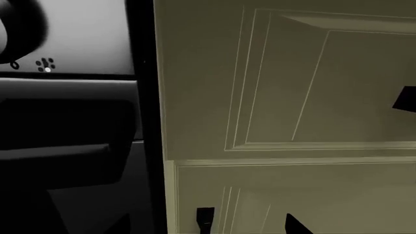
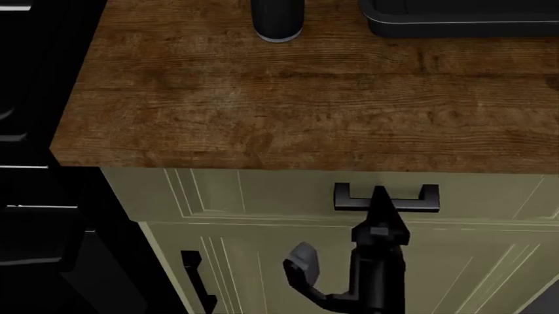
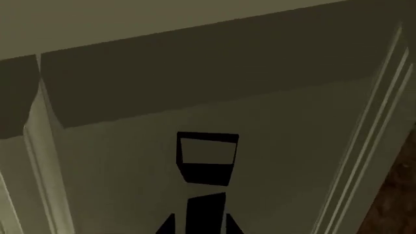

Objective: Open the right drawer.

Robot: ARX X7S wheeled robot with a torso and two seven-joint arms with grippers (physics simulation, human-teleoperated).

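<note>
The right drawer point(image 2: 245, 193) is a pale sage-green front just under the wooden counter, and it looks flush with the cabinet. Its black bar handle point(image 2: 349, 196) sits at its centre. My right gripper point(image 2: 381, 196) reaches up from below and its tip is on the middle of the handle. In the right wrist view the handle point(image 3: 208, 156) runs between my fingertips point(image 3: 170, 224), which sit close against it on both sides. My left gripper point(image 1: 250, 226) is open and empty, facing pale green cabinet panels point(image 1: 293, 87), away from the handle.
A wooden countertop point(image 2: 306, 98) overhangs the drawer, with a black cylinder point(image 2: 277, 19) and a black tray-like object point(image 2: 454, 19) at its back. A cabinet door with a vertical black handle point(image 2: 196, 281) is below left. The black oven point(image 2: 35, 229) stands at the left.
</note>
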